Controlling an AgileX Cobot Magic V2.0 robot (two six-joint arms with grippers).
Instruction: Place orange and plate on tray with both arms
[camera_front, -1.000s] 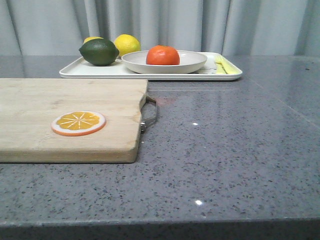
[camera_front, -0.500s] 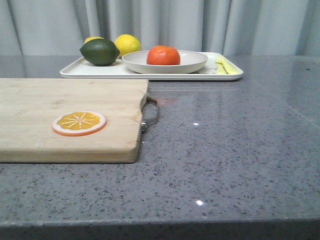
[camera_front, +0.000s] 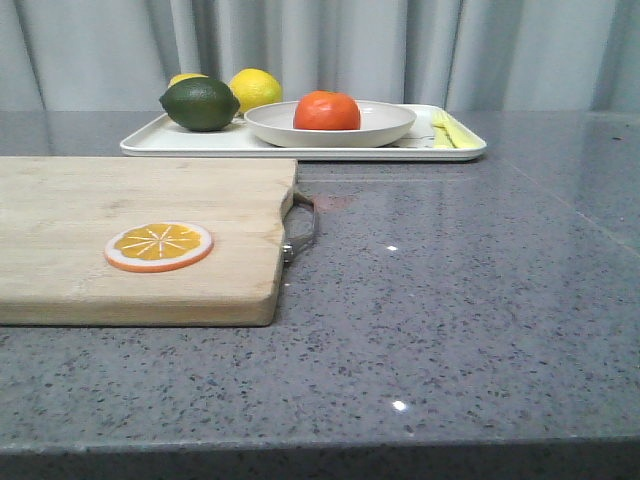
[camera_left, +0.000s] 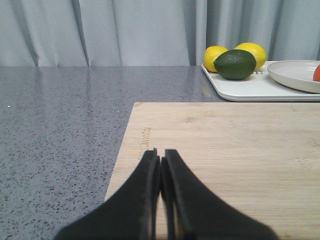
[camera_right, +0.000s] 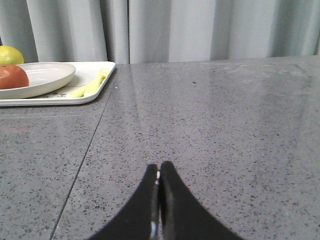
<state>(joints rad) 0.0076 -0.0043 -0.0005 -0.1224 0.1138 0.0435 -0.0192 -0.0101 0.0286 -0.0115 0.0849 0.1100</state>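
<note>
The red-orange orange (camera_front: 326, 110) sits in the off-white plate (camera_front: 385, 126), and the plate stands on the white tray (camera_front: 200, 143) at the back of the table. The right wrist view shows the orange (camera_right: 12, 77), the plate (camera_right: 50, 75) and the tray (camera_right: 100, 71) off to one side. The left wrist view shows the plate's rim (camera_left: 295, 75) and the tray (camera_left: 240, 87). My left gripper (camera_left: 161, 155) is shut and empty over the wooden cutting board (camera_left: 225, 150). My right gripper (camera_right: 159, 167) is shut and empty over bare grey tabletop. Neither gripper shows in the front view.
A dark green lime (camera_front: 199, 104) and two yellow lemons (camera_front: 255, 88) lie on the tray's left end, yellow pieces (camera_front: 445, 130) on its right end. An orange slice (camera_front: 158, 246) lies on the cutting board (camera_front: 140, 200), which has a metal handle (camera_front: 300, 228). Grey curtains hang behind.
Nothing in the scene has moved; the front view only shifts by a pixel or two.
</note>
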